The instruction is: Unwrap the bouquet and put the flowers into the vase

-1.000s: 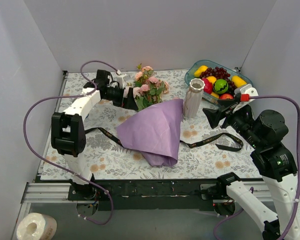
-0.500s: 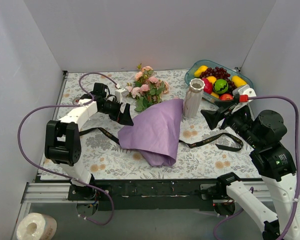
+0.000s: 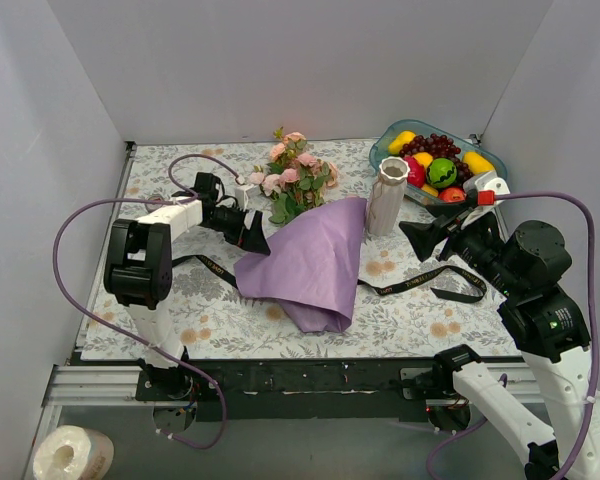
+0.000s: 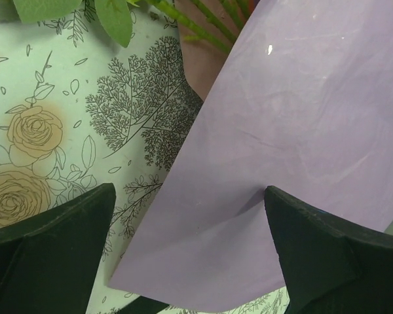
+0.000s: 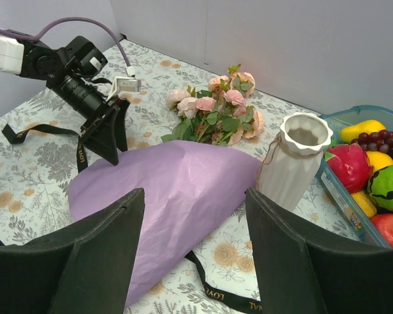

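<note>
**Flowers lie loose on the table, both grippers open and empty**

A smooth, matte purple paper sheet [image 3: 310, 265] lies humped in the middle of a floral-printed tablecloth [image 3: 180, 310]. It has soft creases and tapers to a folded point near the front edge.

The pink and peach artificial roses [image 3: 295, 180] lie flat at the far side. Their thin green plastic stems run under the sheet's far edge and their leafy heads point away from the arms.

Just right of the sheet stands the small white ribbed vase [image 3: 387, 197]. It is upright, with a wavy rim and nothing showing in its mouth.

A narrow black ribbon with gold lettering [image 3: 420, 285] trails untied across the cloth, passing under the paper.

The left gripper [image 3: 258, 240] is spread wide and low over the sheet's left edge. From its wrist camera, one black finger [image 4: 327, 255] meets the paper at a small crease, but nothing is gripped.

The right gripper [image 3: 420, 235] hangs in the air near the vase, its jaws apart and empty.

A teal bowl [image 3: 380, 150] of glossy plastic fruit sits in the far right corner.
</note>
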